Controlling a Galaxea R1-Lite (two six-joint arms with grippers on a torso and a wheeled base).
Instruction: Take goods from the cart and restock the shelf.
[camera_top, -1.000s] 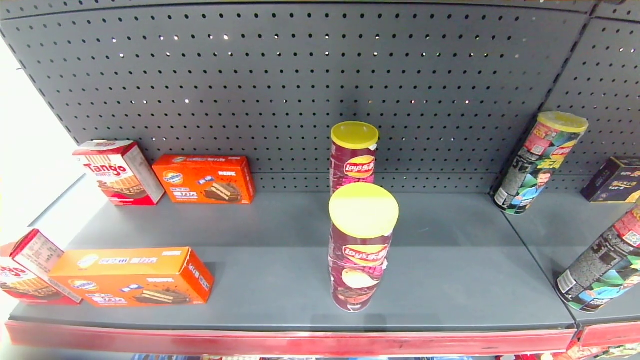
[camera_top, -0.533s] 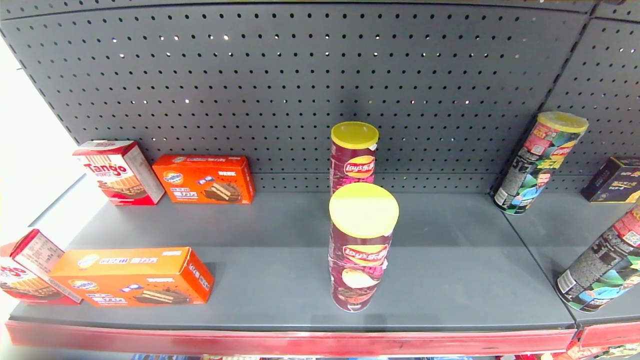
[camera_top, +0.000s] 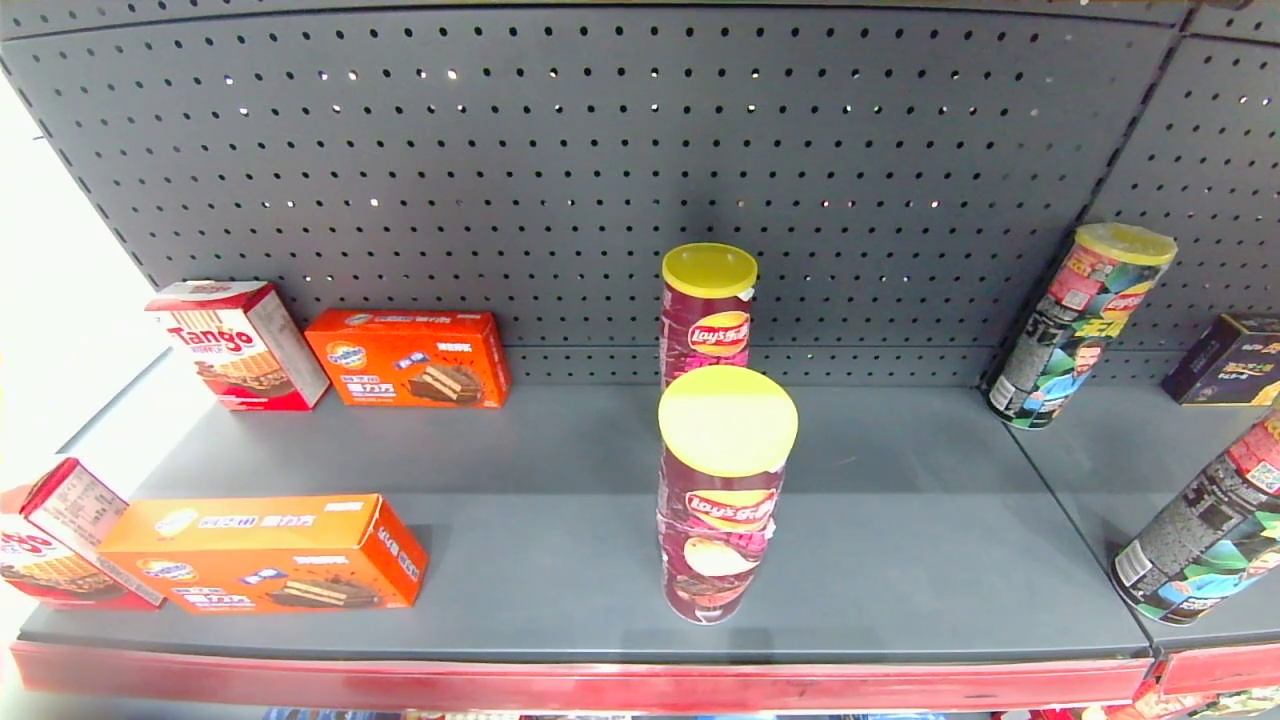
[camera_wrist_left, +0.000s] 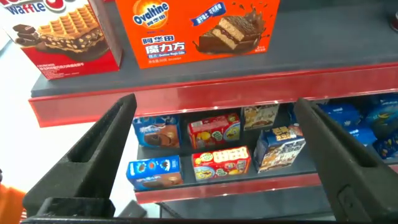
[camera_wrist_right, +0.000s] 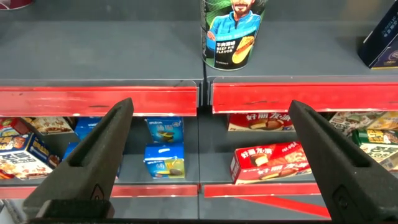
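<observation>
While upright, glossy cylindrical chip tube (camera_top: 718, 530) on matte shelf (camera_top: 900, 540)

A shop's snack aisle: a grey shelf (camera_top: 900, 540) with a red front strip (camera_top: 580, 685) stands against a perforated back panel (camera_top: 560, 150). Chip cans (camera_top: 722, 490) and wafer boxes (camera_top: 262, 550) face outward in rows, and lower shelves (camera_wrist_left: 236, 188) with like red edges hold more packaged biscuits (camera_wrist_left: 221, 163)
</observation>
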